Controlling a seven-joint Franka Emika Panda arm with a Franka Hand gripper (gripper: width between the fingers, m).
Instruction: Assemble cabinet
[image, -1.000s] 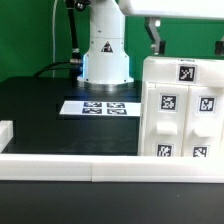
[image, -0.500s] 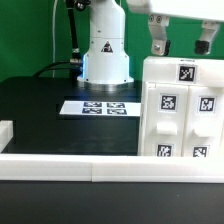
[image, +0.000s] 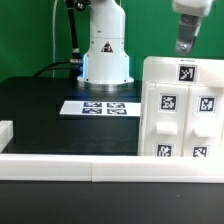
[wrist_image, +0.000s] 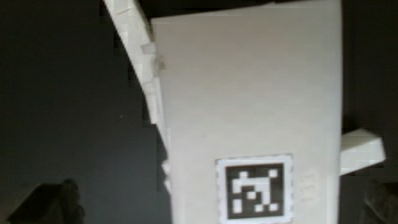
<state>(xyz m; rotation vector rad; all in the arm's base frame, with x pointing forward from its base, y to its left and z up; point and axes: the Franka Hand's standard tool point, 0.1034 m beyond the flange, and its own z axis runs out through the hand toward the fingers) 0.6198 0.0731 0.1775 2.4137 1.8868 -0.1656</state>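
Note:
The cabinet (image: 180, 110) is a large white box-shaped body that stands on the black table at the exterior view's right, with several black-and-white tags on its front and top. My gripper (image: 206, 48) hangs above its top edge, clear of it, with one dark finger (image: 184, 42) in view and the other hidden behind it. In the wrist view the cabinet's white top face (wrist_image: 240, 100) with one tag fills the picture, and a dark finger (wrist_image: 45, 205) shows to each side of it. The jaws stand wide apart and hold nothing.
The white robot base (image: 105, 55) stands at the back centre. The marker board (image: 97, 106) lies flat in front of it. A low white rail (image: 70, 166) runs along the table's front, with a short piece (image: 5, 130) at the exterior view's left.
My gripper has turned above the cabinet's top; its second finger is now hidden behind the first. The cabinet has not moved.

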